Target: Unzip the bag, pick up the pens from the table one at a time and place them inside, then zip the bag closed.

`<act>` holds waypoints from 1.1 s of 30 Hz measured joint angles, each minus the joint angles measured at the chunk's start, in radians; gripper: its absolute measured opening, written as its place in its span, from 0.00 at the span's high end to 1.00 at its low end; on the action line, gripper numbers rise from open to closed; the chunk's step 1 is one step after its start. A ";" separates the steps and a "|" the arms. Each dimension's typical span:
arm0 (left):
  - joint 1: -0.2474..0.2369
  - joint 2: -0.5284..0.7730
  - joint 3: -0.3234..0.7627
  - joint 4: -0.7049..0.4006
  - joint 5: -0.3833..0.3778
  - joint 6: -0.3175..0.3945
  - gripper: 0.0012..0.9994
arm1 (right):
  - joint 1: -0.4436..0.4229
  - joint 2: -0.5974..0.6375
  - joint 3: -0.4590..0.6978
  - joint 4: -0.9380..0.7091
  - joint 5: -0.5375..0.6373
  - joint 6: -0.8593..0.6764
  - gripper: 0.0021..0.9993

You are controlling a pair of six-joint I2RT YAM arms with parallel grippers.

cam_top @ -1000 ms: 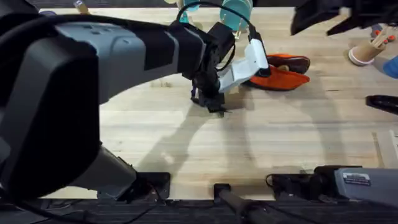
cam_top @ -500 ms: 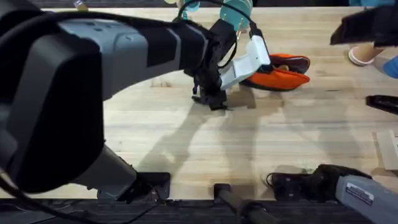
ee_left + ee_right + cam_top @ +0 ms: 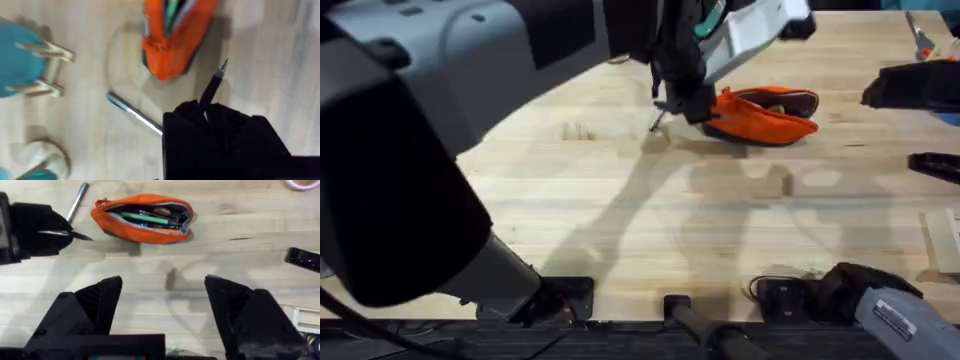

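Left fingers (image 3: pixel 212 107) pinching black pen (image 3: pixel 214 85) beside unzipped bag (image 3: pixel 760 115), right fingers (image 3: pixel 162 300) spread wide

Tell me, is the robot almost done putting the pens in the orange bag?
About halfway. The bag is already unzipped and lies open on the table, with colourful things inside. The left gripper is holding the black pen up beside the bag. The silver pen is on the table next to the bag. Left to do: drop in the black pen, fetch the silver one, zip the bag.
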 joint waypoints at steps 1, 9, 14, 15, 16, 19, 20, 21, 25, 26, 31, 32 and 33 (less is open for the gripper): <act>0.000 0.000 0.016 0.000 0.001 0.000 0.96 | -0.004 -0.008 0.000 0.000 0.000 0.000 0.00; 0.000 0.000 0.059 0.122 0.117 0.000 0.96 | -0.009 -0.026 0.000 0.000 0.000 0.000 0.00; -0.002 0.000 0.059 0.249 0.215 0.000 0.96 | -0.009 -0.049 0.000 0.000 0.000 0.000 0.00; -0.003 0.000 0.059 0.266 0.230 0.000 0.96 | -0.009 -0.057 0.000 0.000 0.000 0.000 0.00; -0.006 0.000 0.059 0.286 0.248 0.000 0.96 | -0.009 -0.064 0.000 0.000 0.000 0.000 0.00; -0.023 0.000 0.059 0.336 0.284 0.000 0.96 | -0.009 -0.081 0.000 0.000 0.000 0.000 0.00; -0.031 0.000 0.059 0.352 0.292 0.000 0.96 | -0.009 -0.084 0.000 0.000 0.000 0.000 0.00; -0.040 0.000 0.059 0.367 0.297 -0.001 0.96 | -0.009 -0.086 0.000 0.000 0.000 0.000 0.00; -0.082 0.000 0.059 0.436 0.313 -0.034 0.96 | -0.009 -0.085 0.000 0.003 0.000 0.000 0.00; -0.089 0.000 0.059 0.452 0.314 -0.051 0.96 | -0.009 -0.085 0.000 0.004 0.000 0.000 0.00; -0.115 0.002 0.059 0.502 0.312 -0.143 0.96 | -0.004 -0.085 0.000 0.007 0.000 0.000 0.00; -0.115 0.006 0.060 0.512 0.312 -0.159 0.96 | 0.000 -0.085 0.000 0.007 0.000 0.000 0.00; -0.115 0.011 0.060 0.520 0.311 -0.172 0.96 | 0.004 -0.085 0.000 0.007 0.000 0.000 0.00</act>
